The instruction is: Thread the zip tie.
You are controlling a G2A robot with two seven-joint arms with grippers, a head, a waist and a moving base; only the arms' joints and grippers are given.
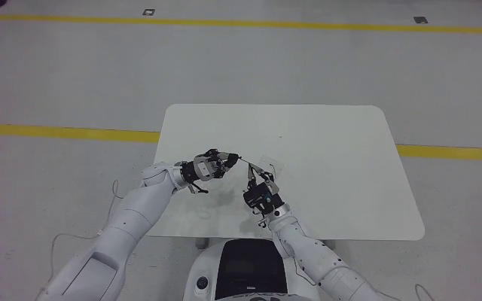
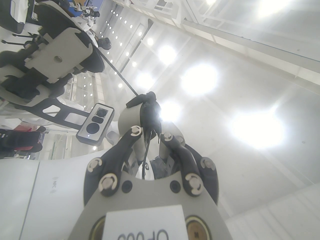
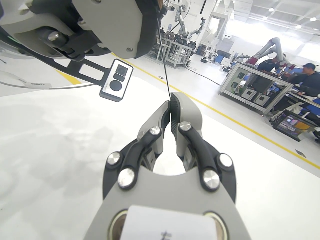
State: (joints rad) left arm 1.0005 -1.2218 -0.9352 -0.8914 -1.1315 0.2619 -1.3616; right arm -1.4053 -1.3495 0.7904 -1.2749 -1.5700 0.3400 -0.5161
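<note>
Our right hand (image 3: 171, 102) is clenched tight on one end of the zip tie (image 3: 164, 58). Our left hand (image 2: 146, 101) is clenched on the other end. The zip tie is thin and black. It runs straight from one hand to the other, up in the air over the white counter (image 1: 339, 150). The two hands are near each other, over the near left part of the counter. The left hand is on the left and a bit farther away. The right hand is on the right and nearer to us. Past the counter we see a grey floor (image 1: 90, 75) with yellow lines (image 1: 226, 22) on it.
</note>
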